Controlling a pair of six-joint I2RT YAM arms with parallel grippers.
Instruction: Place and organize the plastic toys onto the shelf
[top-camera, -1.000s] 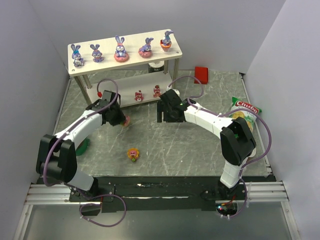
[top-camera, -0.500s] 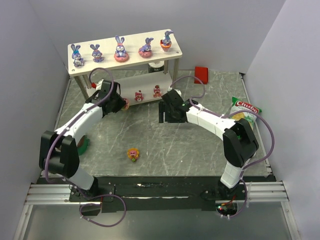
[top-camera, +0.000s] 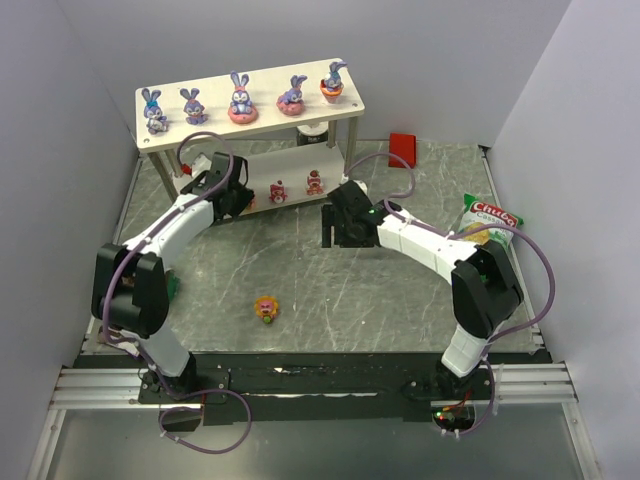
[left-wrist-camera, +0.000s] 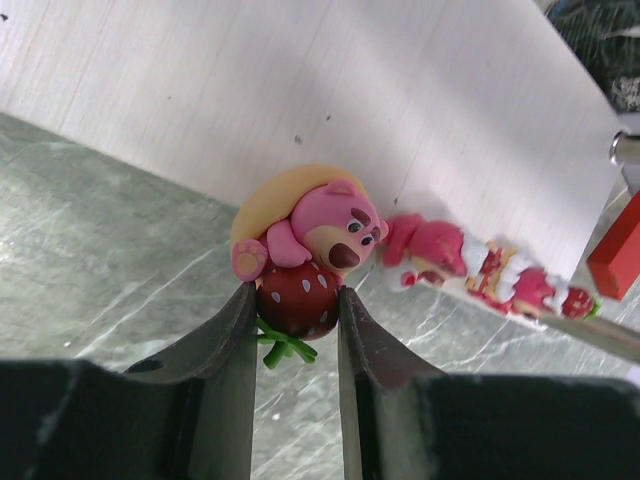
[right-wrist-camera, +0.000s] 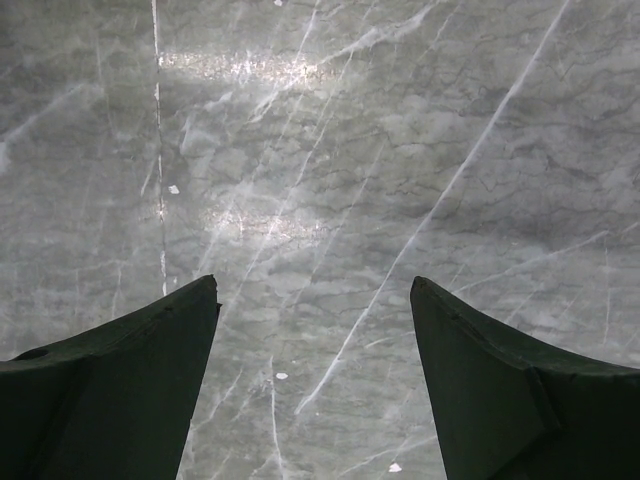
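Observation:
My left gripper (left-wrist-camera: 297, 300) is shut on a pink bear sweet toy (left-wrist-camera: 318, 222), pinching its red strawberry (left-wrist-camera: 296, 297). It holds the toy at the front edge of the shelf's lower board (left-wrist-camera: 300, 90). In the top view this gripper (top-camera: 243, 202) is at the left of the lower tier of the shelf (top-camera: 210, 131). Two pink-red sweets (top-camera: 278, 190) (top-camera: 314, 182) stand on that tier. Five bunnies, such as one in the middle (top-camera: 241, 100), line the top board. An orange-pink sweet (top-camera: 266, 308) lies on the table. My right gripper (top-camera: 336, 236) (right-wrist-camera: 315, 290) is open and empty over the marble.
A small red block (top-camera: 403, 148) lies to the right of the shelf. A snack bag (top-camera: 487, 222) lies at the right edge. A green plate (top-camera: 171, 290) shows partly under the left arm. Grey walls close in on three sides.
My left gripper has carried the pink bear toy away from me, up to the lower tier's front edge. The right gripper has drifted slightly right.

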